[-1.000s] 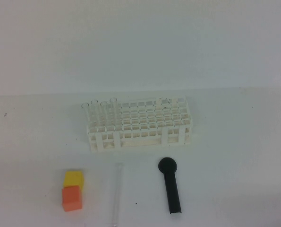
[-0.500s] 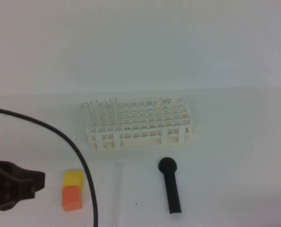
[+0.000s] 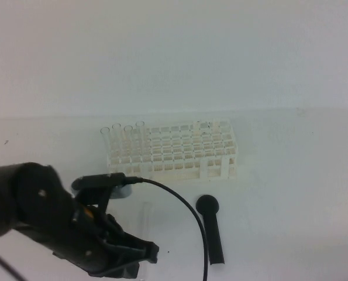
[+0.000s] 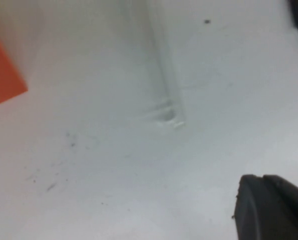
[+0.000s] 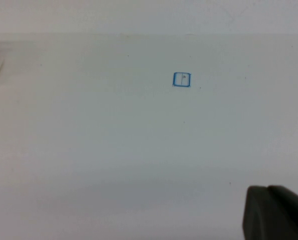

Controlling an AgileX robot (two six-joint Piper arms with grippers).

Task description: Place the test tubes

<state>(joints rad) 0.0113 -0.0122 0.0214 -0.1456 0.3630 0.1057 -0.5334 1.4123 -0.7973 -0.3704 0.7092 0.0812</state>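
A white test tube rack (image 3: pixel 171 153) stands at the table's middle, with several clear tubes (image 3: pixel 116 137) upright in its left end. One clear test tube (image 3: pixel 145 213) lies flat on the table in front of the rack. My left gripper (image 3: pixel 150 254) hangs low at the front left, just short of that tube's near end. In the left wrist view the lying tube (image 4: pixel 161 65) runs away from the left gripper (image 4: pixel 249 200), whose dark tip shows at the frame's corner. My right gripper (image 5: pixel 259 200) is out of the high view and hovers over bare table.
A black long-handled tool (image 3: pixel 212 225) lies to the right of the lying tube. An orange cube (image 4: pixel 1 70) sits to the tube's left, hidden under my left arm in the high view. A small blue square mark (image 5: pixel 181 79) is on the table at the far right.
My left arm has swung in from the left edge, over the yellow and orange cubes, to the lying tube's near end. The rack, tubes and black tool have not moved.
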